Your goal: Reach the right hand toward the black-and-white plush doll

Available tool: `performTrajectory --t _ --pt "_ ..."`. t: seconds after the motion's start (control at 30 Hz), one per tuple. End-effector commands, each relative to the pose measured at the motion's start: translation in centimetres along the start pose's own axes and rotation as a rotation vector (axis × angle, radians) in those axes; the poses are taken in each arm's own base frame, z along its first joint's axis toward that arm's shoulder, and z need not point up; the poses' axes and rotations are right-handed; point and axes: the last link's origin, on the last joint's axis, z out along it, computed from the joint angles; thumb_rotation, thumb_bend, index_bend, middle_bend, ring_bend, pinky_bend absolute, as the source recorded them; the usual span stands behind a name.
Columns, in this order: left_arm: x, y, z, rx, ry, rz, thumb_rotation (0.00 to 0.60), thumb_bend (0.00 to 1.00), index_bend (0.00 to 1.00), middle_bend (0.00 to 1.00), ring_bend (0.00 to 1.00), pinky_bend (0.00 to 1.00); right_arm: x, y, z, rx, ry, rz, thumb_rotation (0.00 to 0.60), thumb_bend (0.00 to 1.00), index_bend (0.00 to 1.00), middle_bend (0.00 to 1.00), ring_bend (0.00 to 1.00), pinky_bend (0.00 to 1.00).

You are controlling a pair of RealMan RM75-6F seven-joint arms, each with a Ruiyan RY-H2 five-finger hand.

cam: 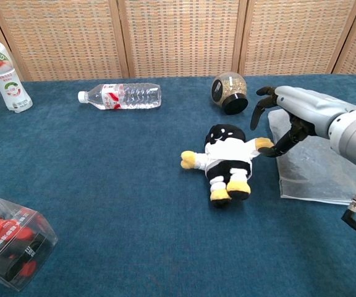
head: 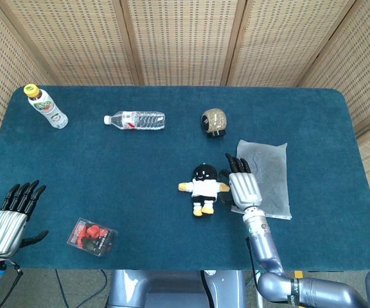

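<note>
The black-and-white plush doll [head: 203, 188] [cam: 226, 158] lies on its back on the blue table, yellow arms spread. My right hand [head: 242, 185] [cam: 289, 114] hovers just to its right with fingers apart, holding nothing. In the chest view its thumb tip reaches to the doll's near yellow arm; I cannot tell if they touch. My left hand [head: 11, 215] rests open at the table's front left corner, seen only in the head view.
A clear plastic bag [head: 266, 178] [cam: 317, 162] lies under and right of the right hand. A grain-filled jar [head: 214, 120] [cam: 228, 93] lies behind the doll. A water bottle [head: 135, 120] [cam: 122, 96], a drink bottle [head: 45, 107] [cam: 2, 71] and a red-filled box [head: 92, 236] [cam: 6, 241] sit to the left.
</note>
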Motion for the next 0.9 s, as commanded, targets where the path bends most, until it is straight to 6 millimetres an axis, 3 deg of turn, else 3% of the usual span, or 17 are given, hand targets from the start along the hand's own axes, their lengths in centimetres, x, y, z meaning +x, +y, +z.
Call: performTrajectory --t 0.03,0.5,0.9 --pt "0.01 0.03 0.0 -0.001 0.002 0.001 0.6 0.06 0.0 0.0 0.0 0.0 -0.31 0.0 0.08 -0.001 -0.011 0.006 0.6 0.43 0.45 0.06 0.0 0.04" --pt "-0.01 0.0 0.03 0.0 0.001 -0.002 0.6 0.06 0.0 0.0 0.0 0.0 -1.26 0.41 1.05 -0.016 -0.022 -0.005 0.6 0.55 0.51 0.1 0.0 0.04" --pt "-0.01 -0.16 0.05 0.0 0.004 -0.004 0.6 0.06 0.0 0.0 0.0 0.0 -0.4 0.46 0.43 0.001 0.01 0.007 0.6 0.57 0.6 0.18 0.0 0.05"
